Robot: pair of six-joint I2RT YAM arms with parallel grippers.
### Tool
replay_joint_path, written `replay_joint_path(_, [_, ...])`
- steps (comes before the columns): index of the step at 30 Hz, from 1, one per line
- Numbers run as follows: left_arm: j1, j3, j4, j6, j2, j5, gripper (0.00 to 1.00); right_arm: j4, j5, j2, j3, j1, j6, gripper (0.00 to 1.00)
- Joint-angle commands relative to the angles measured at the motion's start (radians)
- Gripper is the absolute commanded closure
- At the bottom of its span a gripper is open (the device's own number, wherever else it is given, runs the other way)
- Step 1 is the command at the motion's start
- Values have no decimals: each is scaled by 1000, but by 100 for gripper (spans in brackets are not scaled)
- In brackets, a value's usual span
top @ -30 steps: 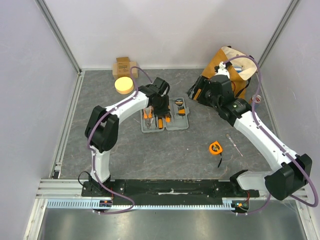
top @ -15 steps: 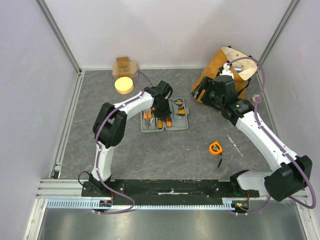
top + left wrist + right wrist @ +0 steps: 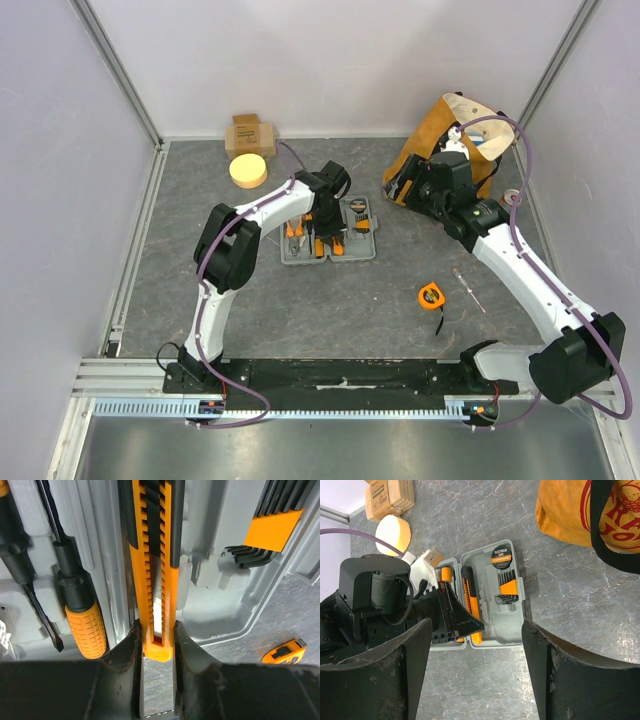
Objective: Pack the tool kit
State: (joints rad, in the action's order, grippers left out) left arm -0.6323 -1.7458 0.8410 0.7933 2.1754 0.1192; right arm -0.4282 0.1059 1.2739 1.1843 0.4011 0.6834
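The grey tool kit case (image 3: 366,249) lies open mid-table, with screwdrivers (image 3: 85,625), hex keys (image 3: 272,527) and a roll of electrical tape (image 3: 501,556) in its slots. My left gripper (image 3: 158,645) is shut on the near end of an orange-and-black utility knife (image 3: 157,555), which lies lengthwise along the case's middle (image 3: 220,610). In the top view this gripper (image 3: 322,235) is over the case. My right gripper (image 3: 405,185) hangs open and empty, high beside the tote bag; its wrist view looks down on the case (image 3: 512,625) between its jaws (image 3: 475,670).
An orange tape measure (image 3: 431,295) and a thin screwdriver (image 3: 468,290) lie on the table right of the case. The orange-brown tote bag (image 3: 455,125) stands at the back right. A cardboard box (image 3: 249,134) and a yellow disc (image 3: 248,170) sit at the back left.
The left arm's elbow has swung right and folded closer while its gripper stayed over the case with the knife. The right arm shifted slightly right, then held still.
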Motion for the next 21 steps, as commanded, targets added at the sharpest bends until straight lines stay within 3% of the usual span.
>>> replay_joint_path(1, [-1,-73,72,18,15,-38,74,11,-3,-25,-3,-5,7,21])
replay_joint_path(9, [-1,-103,89,1,-8,-55,48,11,-2,-19,-2,-5,8,21])
replay_joint_path(16, [0,-121,98,-6,-57,-93,50,11,-6,-18,-2,-8,-21,21])
replay_joint_path(21, [23,-152,69,-43,-124,-161,54,29,-139,36,-5,-7,-129,28])
